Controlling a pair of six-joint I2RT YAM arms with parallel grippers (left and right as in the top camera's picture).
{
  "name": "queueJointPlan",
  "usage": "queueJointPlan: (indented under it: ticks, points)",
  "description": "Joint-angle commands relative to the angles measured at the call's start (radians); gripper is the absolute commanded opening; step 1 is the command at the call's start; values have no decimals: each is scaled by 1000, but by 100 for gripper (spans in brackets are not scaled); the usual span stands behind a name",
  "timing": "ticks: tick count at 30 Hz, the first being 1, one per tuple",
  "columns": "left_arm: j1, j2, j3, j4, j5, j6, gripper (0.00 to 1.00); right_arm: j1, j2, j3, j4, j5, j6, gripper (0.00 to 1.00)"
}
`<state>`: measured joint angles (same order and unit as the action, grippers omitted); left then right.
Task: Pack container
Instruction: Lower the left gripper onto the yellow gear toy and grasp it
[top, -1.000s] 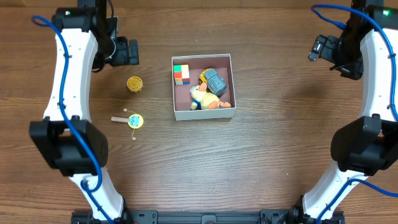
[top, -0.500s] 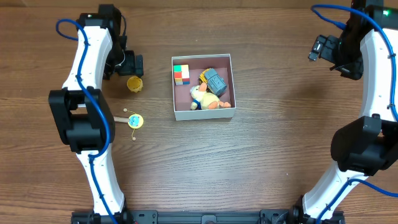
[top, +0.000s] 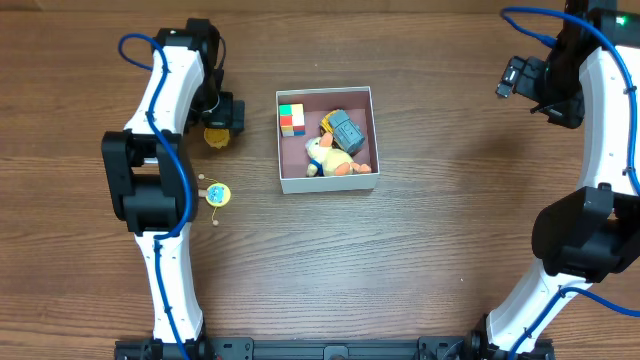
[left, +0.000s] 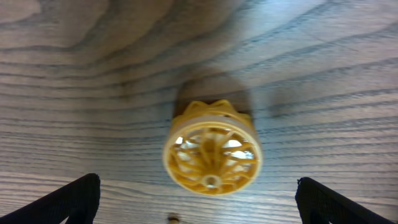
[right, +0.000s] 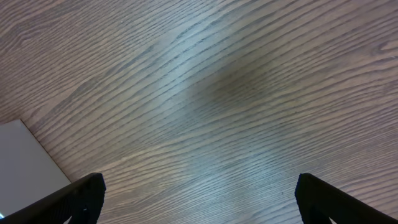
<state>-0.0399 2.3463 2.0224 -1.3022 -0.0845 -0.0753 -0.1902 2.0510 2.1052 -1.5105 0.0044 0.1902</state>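
My gripper (right: 199, 200) gapes wide over the wooden table (right: 242, 81); a white box (right: 26, 167) corner pokes in at lower left.

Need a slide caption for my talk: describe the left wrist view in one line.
Open left gripper centred above a yellow spoked wheel toy lying on the wooden table.

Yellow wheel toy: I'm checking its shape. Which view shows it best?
Left wrist: the yellow wheel toy sits centred, spokes clear. Overhead shows it small, partly hidden by the left gripper. Right wrist misses it.
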Motion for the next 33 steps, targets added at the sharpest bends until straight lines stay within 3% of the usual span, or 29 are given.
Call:
queueJointPlan:
  ticks: [1,33]
  points:
    - [-10,10,15,3,-18,-15,100,-1,-8,0,4,2,0,100]
    - [-6,16,7,-14,59,-52,100,-1,-8,0,4,2,0,100]
